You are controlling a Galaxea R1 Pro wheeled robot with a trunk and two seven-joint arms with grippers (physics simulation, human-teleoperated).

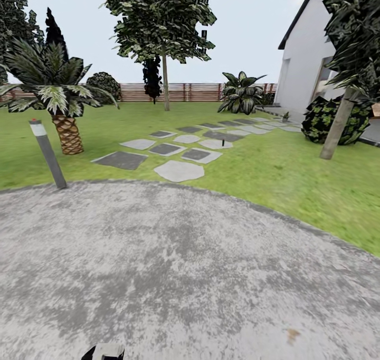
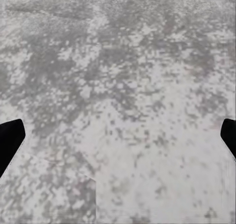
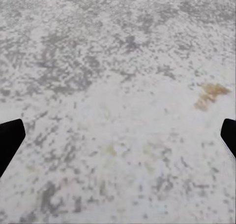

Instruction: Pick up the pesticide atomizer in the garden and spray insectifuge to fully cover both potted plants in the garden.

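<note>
Searching is judged the step in hand. Both hands are seen spread wide and holding nothing, left hand (image 2: 118,135) and right hand (image 3: 118,135) over the rough, speckled grey patio (image 1: 174,275). Beyond it, flat irregular stepping stones (image 1: 178,171) cross the lawn (image 1: 279,170); a small dark upright object (image 1: 223,143), possibly the sprayer, stands there, calling for a drive forward. Farthest, a slatted wooden fence (image 1: 195,92) is seen.

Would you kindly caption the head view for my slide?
Paved patio meets lawn; stepping stones lead toward a slatted fence.
</note>
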